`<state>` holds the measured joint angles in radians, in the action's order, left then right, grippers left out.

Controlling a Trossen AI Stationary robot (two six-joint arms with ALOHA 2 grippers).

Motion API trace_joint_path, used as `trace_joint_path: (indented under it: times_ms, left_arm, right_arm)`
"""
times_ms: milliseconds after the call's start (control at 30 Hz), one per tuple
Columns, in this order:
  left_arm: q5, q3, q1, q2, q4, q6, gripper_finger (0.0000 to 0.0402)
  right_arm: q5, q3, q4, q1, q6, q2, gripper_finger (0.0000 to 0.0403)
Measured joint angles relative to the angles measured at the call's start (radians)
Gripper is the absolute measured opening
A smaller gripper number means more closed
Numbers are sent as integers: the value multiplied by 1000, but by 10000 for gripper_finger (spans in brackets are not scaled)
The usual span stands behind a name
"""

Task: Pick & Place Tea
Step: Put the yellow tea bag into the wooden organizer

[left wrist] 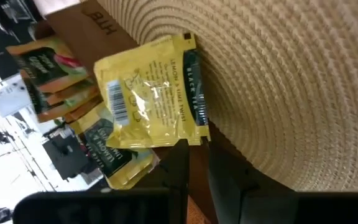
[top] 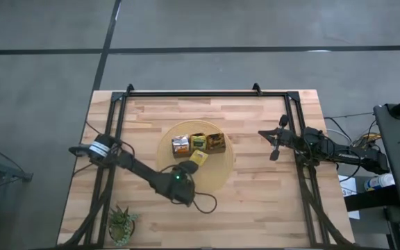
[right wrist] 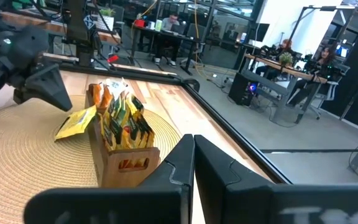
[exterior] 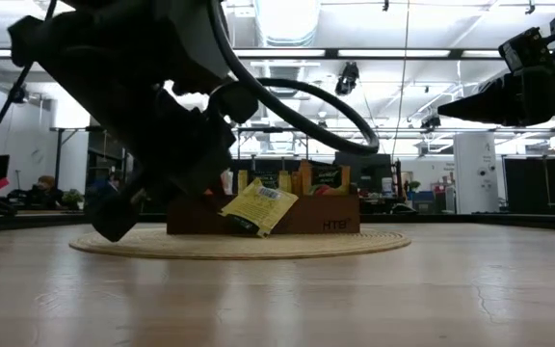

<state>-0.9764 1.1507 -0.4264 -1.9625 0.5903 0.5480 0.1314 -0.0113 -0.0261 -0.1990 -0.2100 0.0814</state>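
**Now: yellow tea sachet pinched beside the box**

Currently the left gripper (top: 192, 169) sits low over the round woven mat (top: 221, 177) in the middle of the worktop (top: 269, 208), its fingers (left wrist: 178, 163) clamped on the lower edge of a yellow tea sachet (left wrist: 151, 93). In the low view the sachet (exterior: 256, 207) hangs tilted, one corner down near the mat, just in front of the brown wooden box (exterior: 330, 217). From above, the same sachet (top: 198, 157) lies against the near side of the box (top: 198, 143), outside its compartments.

Inside the box stand more sachets: an orange kind (top: 180, 144) at one end, a yellow-green kind (top: 198, 142) in the middle and a dark kind (top: 216, 142) at the other end. The left wrist view shows the orange sachets (left wrist: 45, 62) and a further yellow one (left wrist: 123, 165) behind the held sachet, with the box lettering close by.

The right gripper (top: 275, 151) hovers well apart from the mat, near the right edge of the worktop, its fingers (right wrist: 182, 158) pressed together and holding nothing. A small potted plant (top: 121, 223) stands at the near left corner of the worktop. Beyond the worktop, the right wrist view catches people seated at desks (right wrist: 278, 65) in the room behind.
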Motion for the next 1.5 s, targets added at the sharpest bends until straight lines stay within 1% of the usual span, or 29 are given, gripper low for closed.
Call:
trace_joint_path:
  times_ms: [167,500,833,1000,1233,1500]
  left_arm:
    - [44,-2,20,0,0,0,51]
    - [44,-12,24,0,-37,20,51]
    - [56,-13,54,0,-85,34,51]
    - [65,-13,68,0,-104,72,51]
    - [45,-13,70,0,-167,88,51]
    - [-8,-13,73,0,-172,89,51]
  right_arm:
    - [0,0,0,0,0,0,9]
    - [0,0,0,0,0,0,9]
    - [0,0,0,0,0,0,9]
    - [0,0,0,0,0,0,9]
    - [0,0,0,0,0,0,9]
    - [0,0,0,0,0,0,9]
